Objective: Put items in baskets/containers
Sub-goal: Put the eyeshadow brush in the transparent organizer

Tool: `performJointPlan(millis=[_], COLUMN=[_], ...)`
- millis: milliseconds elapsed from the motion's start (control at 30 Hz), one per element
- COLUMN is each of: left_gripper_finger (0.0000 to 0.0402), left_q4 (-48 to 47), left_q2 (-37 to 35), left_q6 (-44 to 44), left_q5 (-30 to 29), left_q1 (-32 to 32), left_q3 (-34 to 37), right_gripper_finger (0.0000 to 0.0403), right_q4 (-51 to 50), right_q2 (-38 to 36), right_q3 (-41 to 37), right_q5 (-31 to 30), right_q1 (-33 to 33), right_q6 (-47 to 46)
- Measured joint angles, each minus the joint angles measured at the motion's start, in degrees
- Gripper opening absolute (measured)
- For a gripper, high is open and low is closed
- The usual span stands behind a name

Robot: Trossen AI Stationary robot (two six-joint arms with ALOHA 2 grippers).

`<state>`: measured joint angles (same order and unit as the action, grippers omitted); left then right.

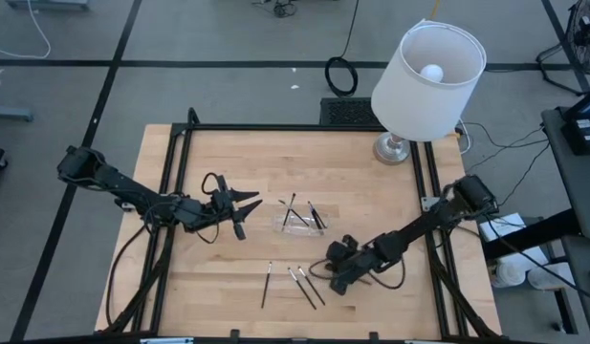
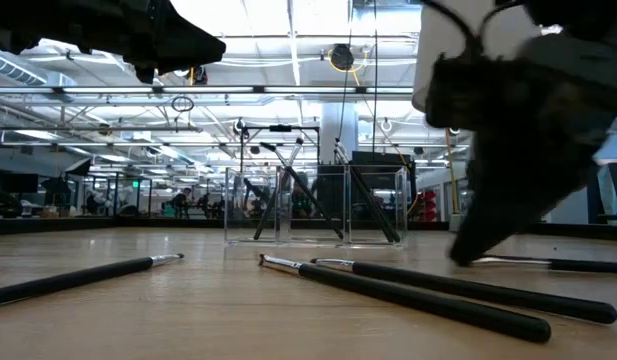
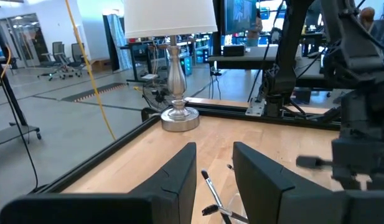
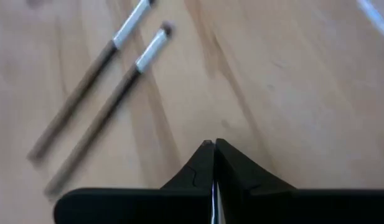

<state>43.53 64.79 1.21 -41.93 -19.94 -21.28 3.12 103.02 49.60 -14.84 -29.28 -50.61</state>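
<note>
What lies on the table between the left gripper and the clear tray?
In the high view, only bare wood lies between the left gripper and the clear tray.

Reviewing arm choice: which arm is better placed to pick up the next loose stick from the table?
Right. The right gripper, shut, sits low beside the loose sticks near the front edge. The left gripper hovers open by the clear tray, farther away.

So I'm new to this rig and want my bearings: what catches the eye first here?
The white lamp at the table's far right corner stands out most. Mid-table sits a clear tray with a few dark sticks leaning in it, the left gripper open beside it. Nearer the front edge, loose sticks lie on the wood, the right gripper shut next to them.
</note>
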Motion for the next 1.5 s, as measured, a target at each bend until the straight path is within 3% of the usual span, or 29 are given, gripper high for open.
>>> performJointPlan(millis=[100,367,700,833,933,1167,1500], left_gripper_finger=[0.0115,0.0115,0.0115,0.0115,0.0115,0.0115,0.0115], left_q4=[0.02,0.00,0.03,0.02,0.04,0.03,0.04], left_q2=[0.00,0.02,0.01,0.01,0.00,0.02,0.00], left_q6=[-0.06,-0.14,-0.16,-0.17,-0.13,0.39,1.73], left_q5=[0.02,0.09,0.07,0.07,0.07,0.07,0.04], left_q1=[0.00,0.00,0.00,0.00,-0.02,-0.02,-0.02], left_q3=[0.00,0.00,0.00,0.00,0.00,0.00,0.00], right_gripper_finger=[0.0001,0.0000,0.0000,0.0000,0.0000,0.0000,0.0000], right_q4=[0.86,2.55,15.64,26.80,36.88,54.97,61.67], right_q2=[-3.93,-16.49,-26.66,-24.95,-21.65,-11.33,0.33], right_q3=[-0.11,0.17,0.39,0.35,0.37,0.37,0.39], right_q5=[0.32,-5.98,-16.48,-17.87,-14.07,-11.92,-10.57], right_q1=[-0.19,-1.08,-0.31,2.61,6.08,13.67,18.71], right_q6=[3.42,12.78,38.08,48.22,53.67,57.48,54.44])
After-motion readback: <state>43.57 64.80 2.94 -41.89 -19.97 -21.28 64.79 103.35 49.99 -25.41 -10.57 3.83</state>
